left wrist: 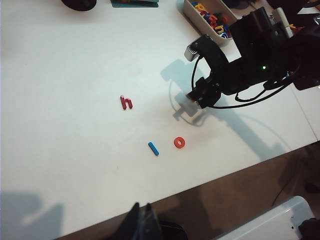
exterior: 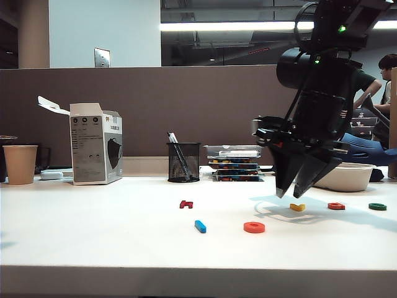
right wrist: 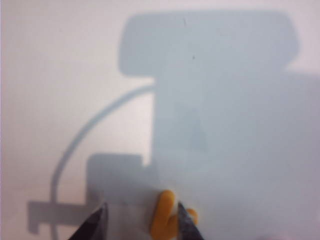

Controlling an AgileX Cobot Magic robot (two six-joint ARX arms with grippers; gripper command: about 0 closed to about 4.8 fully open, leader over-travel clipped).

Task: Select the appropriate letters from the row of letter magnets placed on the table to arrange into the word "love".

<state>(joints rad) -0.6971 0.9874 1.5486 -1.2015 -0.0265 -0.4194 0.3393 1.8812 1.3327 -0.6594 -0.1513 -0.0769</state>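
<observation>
Hovered right gripper (exterior: 299, 191) right of centre, jaws parted, over yellow V (right wrist: 165, 214); thin, light, slippery, best pinched across arms; left gripper (left wrist: 142, 220) bottom edge, jaws shut, empty.

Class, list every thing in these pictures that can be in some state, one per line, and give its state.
Right pincer: open, hanging just above the yellow V.
Left pincer: only dark tips in view; shut, empty.
Yellow V: flat on the table, not gripped.
Blue bar: flat, beside the ring.
Box: upright, top flap open.
Pen cup: upright, holding pens.
</observation>
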